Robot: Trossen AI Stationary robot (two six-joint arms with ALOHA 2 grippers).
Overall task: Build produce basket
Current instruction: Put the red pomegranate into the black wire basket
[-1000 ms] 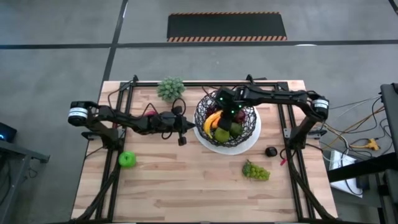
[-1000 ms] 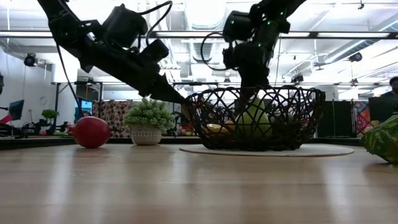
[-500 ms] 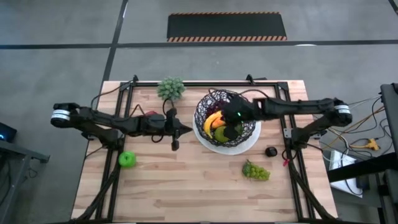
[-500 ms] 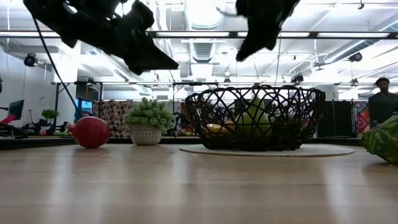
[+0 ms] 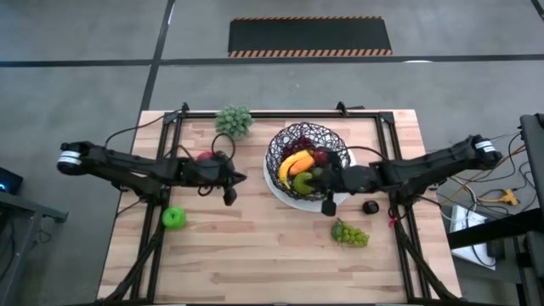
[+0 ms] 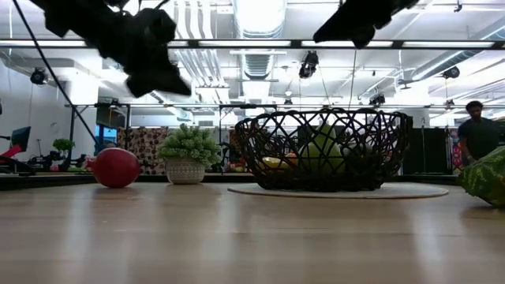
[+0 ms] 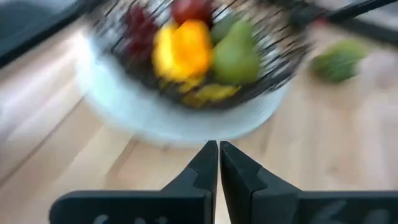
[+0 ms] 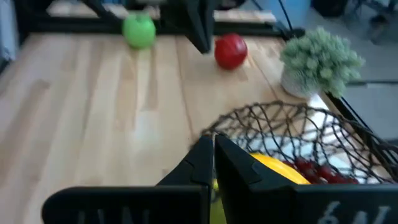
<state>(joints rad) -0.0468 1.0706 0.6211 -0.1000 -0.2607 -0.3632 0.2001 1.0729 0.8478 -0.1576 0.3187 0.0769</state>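
The black wire basket (image 5: 308,160) on its white plate (image 5: 342,196) holds a yellow banana (image 5: 293,163), a green pear (image 7: 235,57), a red apple (image 7: 189,9) and dark grapes (image 5: 321,157). On the table lie a green apple (image 5: 173,218), a red apple (image 5: 205,156) partly behind my left arm, and green grapes (image 5: 349,233). My left gripper (image 5: 242,178) hangs shut in the air left of the basket. My right gripper (image 5: 325,178) is shut above the basket's near right rim. Neither holds anything.
A grey-green potted plant (image 5: 234,121) stands at the far edge, left of the basket. A small black object (image 5: 370,206) lies right of the plate. Bare wood shows along the near side of the table. A person (image 6: 476,130) stands in the room behind.
My right gripper has risen out of the basket and drawn back toward the table's right and near side. My left gripper has pulled away from the basket's left rim toward the left edge and gone up. The basket and fruit have stayed put.
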